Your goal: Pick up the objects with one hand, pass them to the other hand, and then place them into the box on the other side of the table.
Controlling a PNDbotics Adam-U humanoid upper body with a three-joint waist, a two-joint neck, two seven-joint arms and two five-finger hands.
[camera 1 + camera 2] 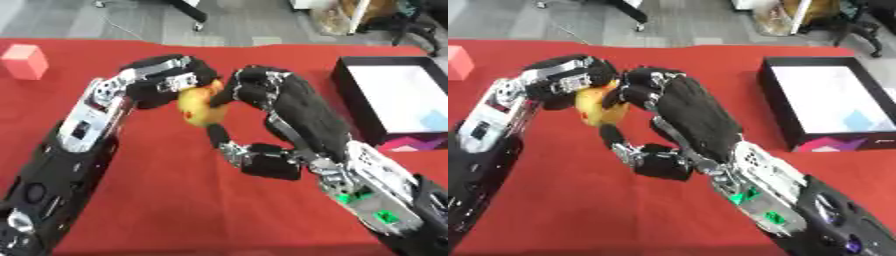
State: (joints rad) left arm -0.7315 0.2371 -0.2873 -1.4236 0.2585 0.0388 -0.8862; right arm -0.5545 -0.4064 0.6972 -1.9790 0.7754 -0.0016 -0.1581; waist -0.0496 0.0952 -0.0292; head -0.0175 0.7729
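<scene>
Both hands meet above the middle of the table (pixel 175 200), with a yellow object (pixel 199 107) caught between them. The left hand (pixel 171 80) comes in from the left with its fingers curled over the top and left side of the yellow object. The right hand (pixel 262 92) faces it from the right, its fingers bent round the object's right side and its thumb (pixel 219 137) reaching under and just below it. The object is rounded, yellow with a touch of red on its lower left, and it hangs clear of the red cloth, pinched from both sides. What it is exactly cannot be made out.

Out from the right hand, further right and close to the table's edge, lies an open black box (pixel 779 107) with a white floor. On that floor, in the near right part, sits a pale blue shape (pixel 856 120); the rest of the floor shows plain white. The box's near wall carries pink and purple colours.

Well to the left of the left hand, near the far left edge of the table, stands a pink block (pixel 24 61).
</scene>
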